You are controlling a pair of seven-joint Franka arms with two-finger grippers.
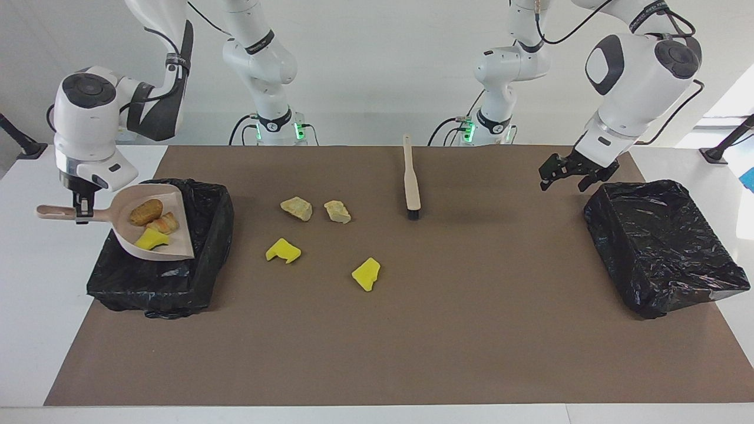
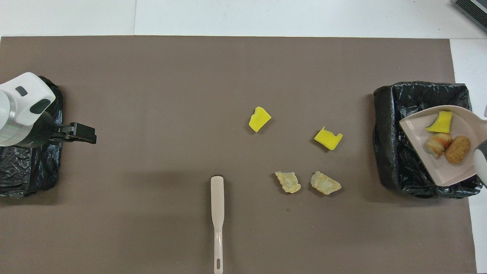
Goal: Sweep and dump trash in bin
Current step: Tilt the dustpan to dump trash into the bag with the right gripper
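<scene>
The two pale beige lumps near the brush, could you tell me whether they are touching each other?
Apart. In the overhead view, a strip of brown mat shows plainly between one pale lump and the other pale lump; the facing view shows the same gap.

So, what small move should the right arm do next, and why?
Probably tip the dustpan so its open edge dips: the right end effector holds its handle over the lined bin, and three scraps lie in the pan, not yet dumped.
</scene>
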